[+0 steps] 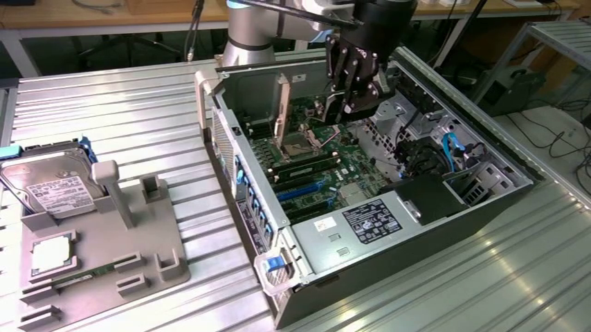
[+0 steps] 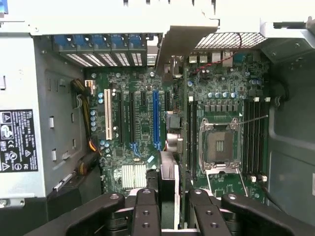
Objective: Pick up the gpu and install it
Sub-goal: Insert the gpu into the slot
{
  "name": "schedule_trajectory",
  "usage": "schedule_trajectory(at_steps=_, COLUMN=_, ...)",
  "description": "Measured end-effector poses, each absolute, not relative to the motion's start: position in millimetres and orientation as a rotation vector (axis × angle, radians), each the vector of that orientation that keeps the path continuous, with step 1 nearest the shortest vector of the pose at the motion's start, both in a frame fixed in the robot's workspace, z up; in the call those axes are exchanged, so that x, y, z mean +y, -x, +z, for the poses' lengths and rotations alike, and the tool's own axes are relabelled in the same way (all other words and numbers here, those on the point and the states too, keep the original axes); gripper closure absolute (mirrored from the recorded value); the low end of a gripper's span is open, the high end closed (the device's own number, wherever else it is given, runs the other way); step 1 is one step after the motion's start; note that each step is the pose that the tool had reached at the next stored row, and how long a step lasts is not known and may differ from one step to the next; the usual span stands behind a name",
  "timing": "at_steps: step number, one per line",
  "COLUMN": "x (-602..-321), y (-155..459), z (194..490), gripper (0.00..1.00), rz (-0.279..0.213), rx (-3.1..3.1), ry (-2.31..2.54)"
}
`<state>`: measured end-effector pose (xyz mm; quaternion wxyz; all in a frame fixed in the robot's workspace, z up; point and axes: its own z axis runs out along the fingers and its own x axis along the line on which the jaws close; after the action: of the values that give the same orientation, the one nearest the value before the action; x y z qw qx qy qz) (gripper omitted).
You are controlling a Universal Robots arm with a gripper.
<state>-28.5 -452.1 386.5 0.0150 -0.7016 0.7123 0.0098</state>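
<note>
Hand (image 2: 170, 199) gripping gpu (image 2: 169, 169) above motherboard (image 2: 140, 120)

A wooden bench (image 1: 55, 17) runs behind the ribbed aluminium table (image 1: 111, 97); cables (image 1: 563, 142) lie on the floor (image 1: 540, 128) at the exterior view's right.
</note>
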Motion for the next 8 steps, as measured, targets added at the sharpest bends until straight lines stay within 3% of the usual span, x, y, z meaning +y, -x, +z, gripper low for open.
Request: schedule_trajectory(at_steps=8, x=-452, y=30, z=374, gripper=0.72, rz=0.031, rx=2.265, ry=2.134)
